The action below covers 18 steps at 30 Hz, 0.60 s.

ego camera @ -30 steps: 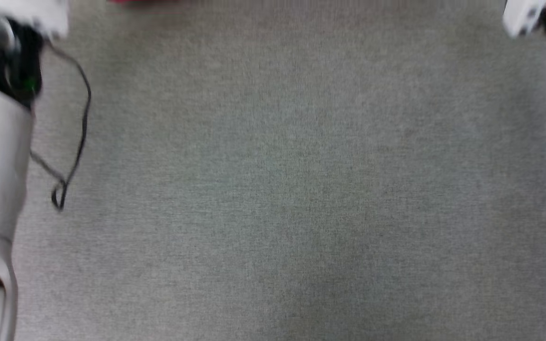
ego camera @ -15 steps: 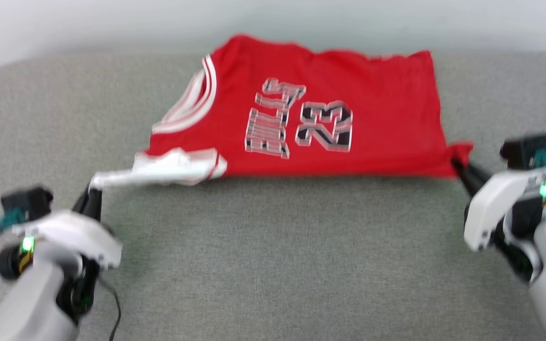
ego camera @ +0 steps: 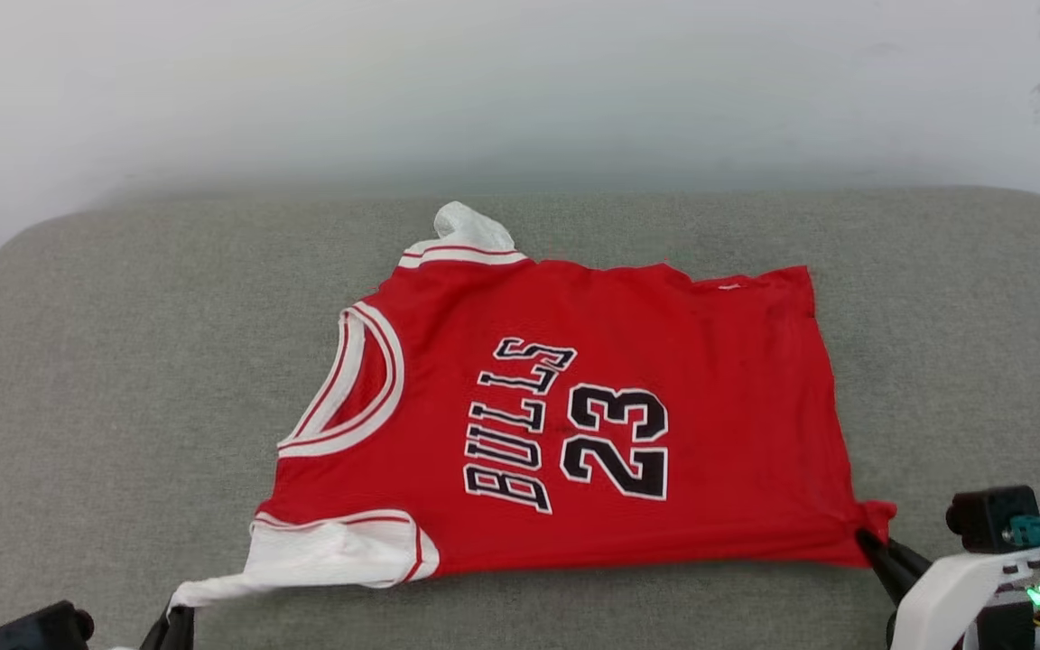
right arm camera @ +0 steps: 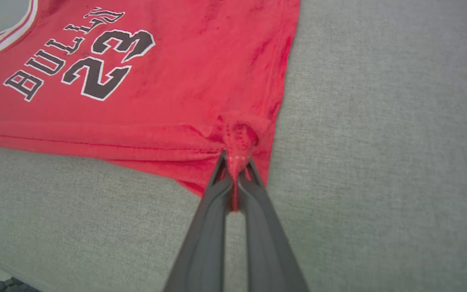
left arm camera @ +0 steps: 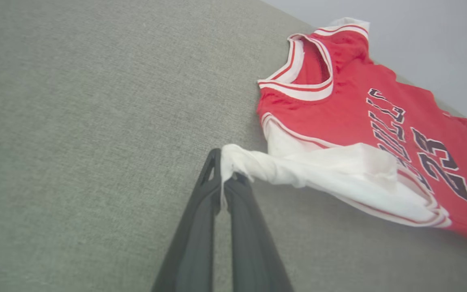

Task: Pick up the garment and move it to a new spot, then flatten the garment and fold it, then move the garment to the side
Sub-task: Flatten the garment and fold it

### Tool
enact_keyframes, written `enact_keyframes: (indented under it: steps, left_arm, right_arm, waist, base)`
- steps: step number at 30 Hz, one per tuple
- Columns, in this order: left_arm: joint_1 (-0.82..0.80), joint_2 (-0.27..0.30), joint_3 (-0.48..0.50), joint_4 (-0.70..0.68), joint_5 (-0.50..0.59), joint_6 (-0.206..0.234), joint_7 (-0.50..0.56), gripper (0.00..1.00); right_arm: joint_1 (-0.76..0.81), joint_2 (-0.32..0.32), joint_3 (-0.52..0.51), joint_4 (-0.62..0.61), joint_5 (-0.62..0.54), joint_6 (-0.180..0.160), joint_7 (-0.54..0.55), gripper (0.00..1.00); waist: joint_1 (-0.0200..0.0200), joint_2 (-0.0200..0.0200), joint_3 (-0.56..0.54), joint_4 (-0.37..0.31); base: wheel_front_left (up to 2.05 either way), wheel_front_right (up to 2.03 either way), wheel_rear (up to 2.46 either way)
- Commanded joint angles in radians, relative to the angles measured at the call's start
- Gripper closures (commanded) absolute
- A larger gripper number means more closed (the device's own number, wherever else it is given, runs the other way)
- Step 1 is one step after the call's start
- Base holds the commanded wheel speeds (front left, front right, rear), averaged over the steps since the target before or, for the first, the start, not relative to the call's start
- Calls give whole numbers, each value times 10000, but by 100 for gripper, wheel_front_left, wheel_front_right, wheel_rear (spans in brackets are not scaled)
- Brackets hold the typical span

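One garment [ego camera: 664, 343] lies here, a red jersey shirt, and two pincers hold it. It has two white sleeves, one striped collar [ego camera: 350, 390] and one black print [ego camera: 570, 433] reading BULLS 23.

The left pincer [ego camera: 179, 621] sits at the near left, its dark fingers pressed together on the tip of the near sleeve [ego camera: 330, 551], which is drawn out into a thin white tail toward it. The right pincer [ego camera: 874, 544] sits at the near right, its fingers clamped on the bunched near corner of the hem [ego camera: 879, 518]. The red cloth puckers into a small knot just where the fingers meet.

The shirt rests on a grey fabric-covered worktop [ego camera: 123, 361], roughly in the middle from left to right. Its near edge is pulled into a fairly straight line between the two pincers. The far sleeve [ego camera: 468, 227] pokes out toward the far edge, with a strip of grey between it and the pale wall [ego camera: 520, 81] behind. The worktop's far corners are rounded. Broad bare grey lies to the left of the collar and to the right of the hem, and a narrower band runs along the near side.

The garment's long axis runs left to right, with the collar pointing left and the hem right. The print faces up, its letters turned sideways, with their tops toward the left.
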<state>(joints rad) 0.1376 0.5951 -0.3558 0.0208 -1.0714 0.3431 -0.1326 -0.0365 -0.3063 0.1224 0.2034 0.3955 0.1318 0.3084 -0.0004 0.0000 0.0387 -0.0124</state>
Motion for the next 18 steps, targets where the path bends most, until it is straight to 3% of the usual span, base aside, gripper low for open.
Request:
enact_keyframes:
  steps: [1,4,7,11,18]
  left_arm:
    - [425,214,108,-581,-54,348,113,100]
    - [615,467,162,-1548,86,701,222,100]
    - [147,598,81,-1994,282,739,374,100]
    - [-949,430,-210,-1830,581,458,521,100]
    - [-3022,-78,-450,-526,859,-416,328,100]
  right_arm:
    - [445,56,-290,-441,-104,-21,210,100]
    - [760,260,-587,-1079,-217,-21,582,100]
    - [569,473,-775,-1379,-319,-21,877,100]
    - [-155,649,-724,-1406,-396,-20,1041,100]
    - [-1524,658,-430,-572,-491,-20,994,100]
  waist:
    - [4,0,16,18]
    - [4,0,150,18]
    - [4,0,375,17]
    - [4,0,764,-32]
    - [4,0,1540,-92]
  base:
    - [0,0,0]
    - [0,0,0]
    - [0,0,0]
    - [0,0,0]
    - [0,0,0]
